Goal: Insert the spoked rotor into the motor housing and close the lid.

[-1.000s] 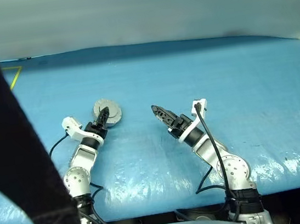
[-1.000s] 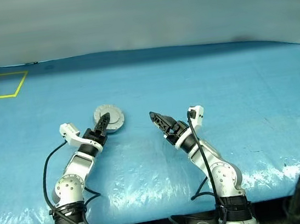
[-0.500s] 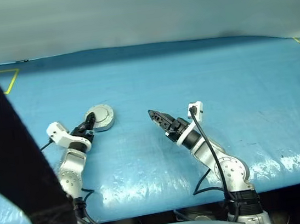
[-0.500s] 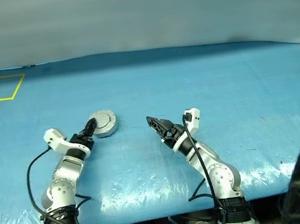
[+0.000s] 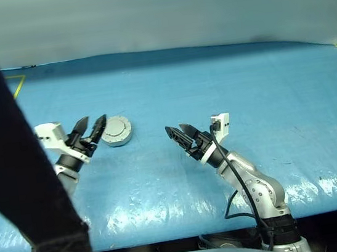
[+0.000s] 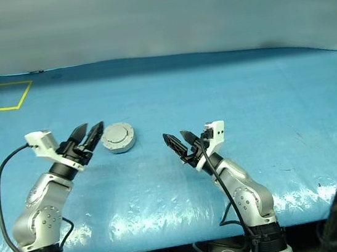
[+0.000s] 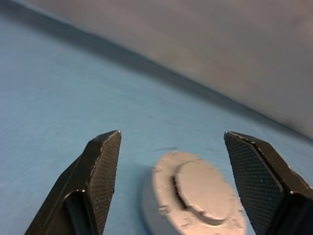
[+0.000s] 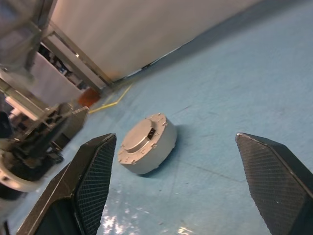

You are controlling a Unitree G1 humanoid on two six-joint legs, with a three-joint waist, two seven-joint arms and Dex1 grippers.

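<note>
Grey lid [image 6: 118, 136] sits closed on the blue counter [image 6: 266, 113]; both your end effectors, left [image 6: 87, 132] and right [image 6: 177, 139], gape empty, so a careless sweep could knock it.

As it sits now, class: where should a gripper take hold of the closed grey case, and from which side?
Probably by the round side wall of the case, fingers on opposite sides, coming from above. It lies flat on the blue cover with its lid shut, so the top gives only a flat face. The open left gripper is nearest.
</note>
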